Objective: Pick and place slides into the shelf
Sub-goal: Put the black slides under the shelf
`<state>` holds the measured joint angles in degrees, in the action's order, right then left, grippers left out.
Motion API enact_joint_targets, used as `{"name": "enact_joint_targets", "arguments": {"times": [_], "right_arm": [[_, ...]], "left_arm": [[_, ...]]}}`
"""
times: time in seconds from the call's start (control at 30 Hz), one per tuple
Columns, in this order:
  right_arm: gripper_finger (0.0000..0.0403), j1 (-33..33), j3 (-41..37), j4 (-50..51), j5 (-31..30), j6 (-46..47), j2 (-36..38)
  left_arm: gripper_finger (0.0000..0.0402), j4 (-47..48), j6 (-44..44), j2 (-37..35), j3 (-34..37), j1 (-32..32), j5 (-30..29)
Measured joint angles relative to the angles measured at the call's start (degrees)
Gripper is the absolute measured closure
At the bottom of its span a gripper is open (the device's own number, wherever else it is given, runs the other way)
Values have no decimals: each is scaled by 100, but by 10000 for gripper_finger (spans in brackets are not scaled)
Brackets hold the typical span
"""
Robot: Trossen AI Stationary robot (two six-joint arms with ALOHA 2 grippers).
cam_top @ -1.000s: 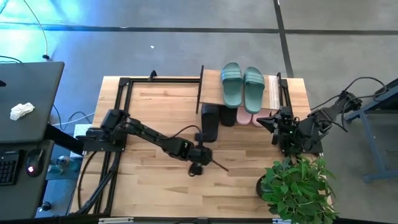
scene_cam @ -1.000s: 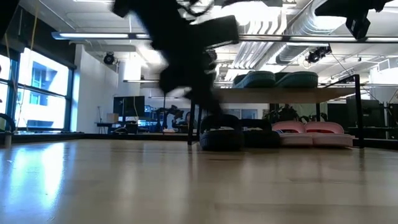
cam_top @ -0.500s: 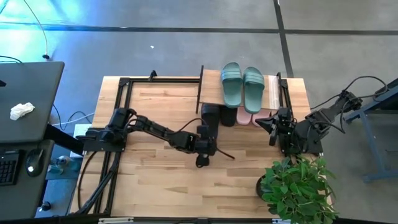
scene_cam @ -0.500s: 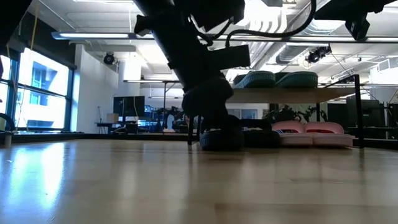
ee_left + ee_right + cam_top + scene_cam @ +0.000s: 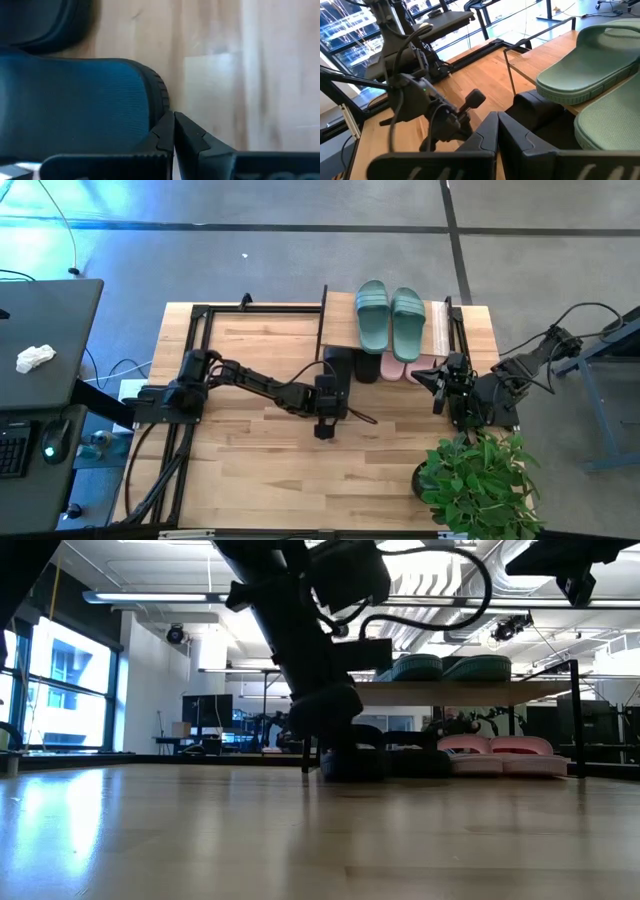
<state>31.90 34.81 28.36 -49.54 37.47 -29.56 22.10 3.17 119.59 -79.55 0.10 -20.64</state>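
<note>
A: Any brands, labels or writing?

B: None legible on the slides or the shelf (image 5: 345, 323).

A: Describe the slides and their positions relative to the shelf.

B: The green pair (image 5: 390, 316) lies side by side on the shelf's top board; in the right wrist view the footbeds show a fine texture and each has one wide strap. The pink pair (image 5: 405, 369) sits under the board, on the side toward the right arm. The black pair sits under the board beside the pink: one black slide (image 5: 366, 367) is mostly covered by the board, the outer black slide (image 5: 337, 377) projects further out from under it.

A: Gripper states?

B: Left gripper (image 5: 323, 430) is just in front of the shelf, at the outer black slide; fingers (image 5: 167, 132) pressed together, holding nothing, tips next to the slide's ribbed edge. Right gripper (image 5: 440, 376) waits at the shelf's pink end, jaws closed and empty.

A: Anything hidden?

B: In the low view the left arm blocks part of the outer black slide. From above, only the ends of the pink pair show. A plant (image 5: 478, 476) covers the table corner.
</note>
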Motion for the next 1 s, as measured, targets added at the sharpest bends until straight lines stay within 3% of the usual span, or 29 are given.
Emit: {"name": "enact_joint_targets", "arguments": {"times": [0.6, 1.0], "right_arm": [[402, 0, 0, 29, 0, 0, 0], [402, 0, 0, 29, 0, 2, 0]], "left_arm": [[401, 39, 402, 0, -2, 716, -55], [401, -423, 589, 0, -1, 826, -14]]}}
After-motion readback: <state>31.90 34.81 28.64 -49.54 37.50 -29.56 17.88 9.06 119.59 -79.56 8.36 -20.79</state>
